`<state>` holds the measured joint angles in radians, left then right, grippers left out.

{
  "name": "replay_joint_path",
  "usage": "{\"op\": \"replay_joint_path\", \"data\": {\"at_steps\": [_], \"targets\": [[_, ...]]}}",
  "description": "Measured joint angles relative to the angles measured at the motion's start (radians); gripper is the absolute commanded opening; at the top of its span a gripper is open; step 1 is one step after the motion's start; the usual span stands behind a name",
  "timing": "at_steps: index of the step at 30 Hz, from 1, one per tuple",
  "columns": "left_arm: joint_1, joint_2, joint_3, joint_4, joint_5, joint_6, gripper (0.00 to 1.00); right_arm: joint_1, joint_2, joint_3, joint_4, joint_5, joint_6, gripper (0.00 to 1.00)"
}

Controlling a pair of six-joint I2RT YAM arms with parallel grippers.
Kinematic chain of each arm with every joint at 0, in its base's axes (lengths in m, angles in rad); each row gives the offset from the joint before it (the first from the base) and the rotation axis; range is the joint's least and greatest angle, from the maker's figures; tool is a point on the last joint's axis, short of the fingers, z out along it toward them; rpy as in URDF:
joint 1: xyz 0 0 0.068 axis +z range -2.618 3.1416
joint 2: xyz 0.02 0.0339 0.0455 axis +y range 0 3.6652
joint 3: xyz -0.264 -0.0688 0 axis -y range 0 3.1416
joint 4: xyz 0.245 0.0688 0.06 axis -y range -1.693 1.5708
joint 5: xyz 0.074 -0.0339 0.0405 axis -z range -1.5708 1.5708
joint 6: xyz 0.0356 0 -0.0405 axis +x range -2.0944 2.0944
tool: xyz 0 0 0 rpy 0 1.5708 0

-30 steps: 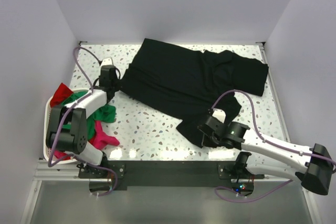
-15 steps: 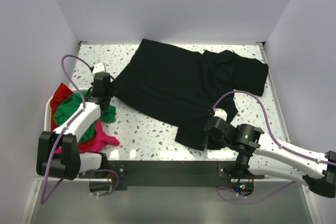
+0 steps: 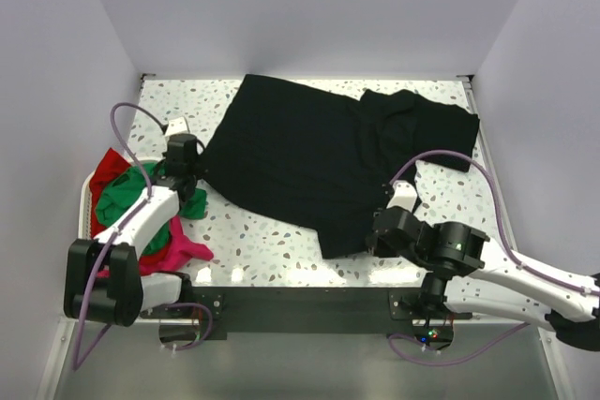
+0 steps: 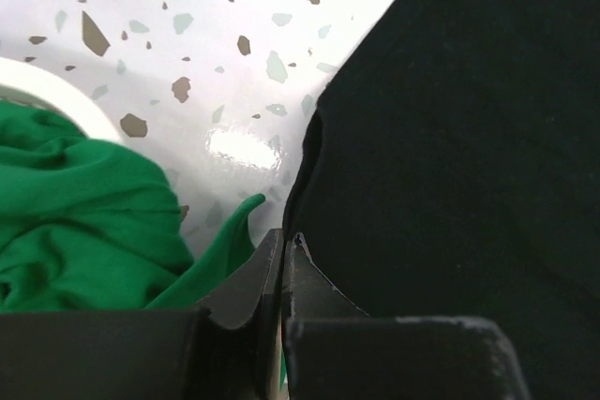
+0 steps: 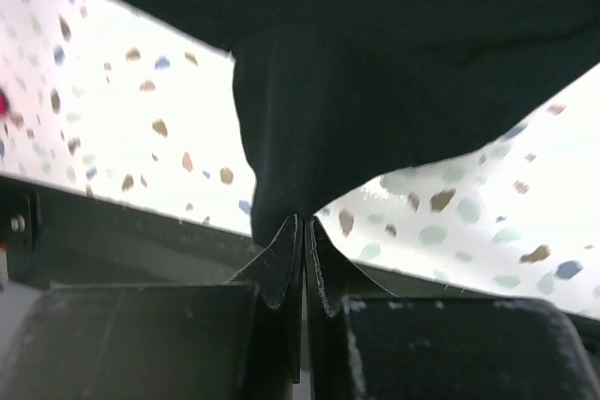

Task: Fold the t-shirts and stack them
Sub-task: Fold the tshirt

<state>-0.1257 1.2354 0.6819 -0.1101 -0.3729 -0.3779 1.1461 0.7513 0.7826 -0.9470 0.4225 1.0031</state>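
I see my right claw pinched tight on a hanging fold of the black t-shirt, whose cloth spreads wide just ahead of it. Brightly lit speckled tabletop shows on either side of the claw.

White arms with black joints, purple cables, black fingers.

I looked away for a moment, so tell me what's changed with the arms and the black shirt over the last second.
The left gripper, shut on the black t-shirt's left edge, moved left and nearer, drawing that side outward and flatter. The right gripper, shut on the near hem, lifted it higher. Neither grip changed, and the coloured shirts at the left stayed put.
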Motion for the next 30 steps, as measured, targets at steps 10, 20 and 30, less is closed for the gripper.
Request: {"op": "replay_joint_path", "data": {"at_steps": [10, 20, 30], "targets": [[0.000, 0.145, 0.108, 0.008, 0.050, 0.024, 0.00, -0.135, 0.124, 0.150, 0.003, 0.185, -0.123, 0.00], [0.000, 0.272, 0.232, 0.018, 0.084, 0.039, 0.00, -0.467, 0.253, 0.143, 0.171, 0.085, -0.308, 0.00], [0.000, 0.420, 0.406, 0.011, 0.090, 0.058, 0.00, -0.674, 0.420, 0.194, 0.246, 0.021, -0.418, 0.00]]}}
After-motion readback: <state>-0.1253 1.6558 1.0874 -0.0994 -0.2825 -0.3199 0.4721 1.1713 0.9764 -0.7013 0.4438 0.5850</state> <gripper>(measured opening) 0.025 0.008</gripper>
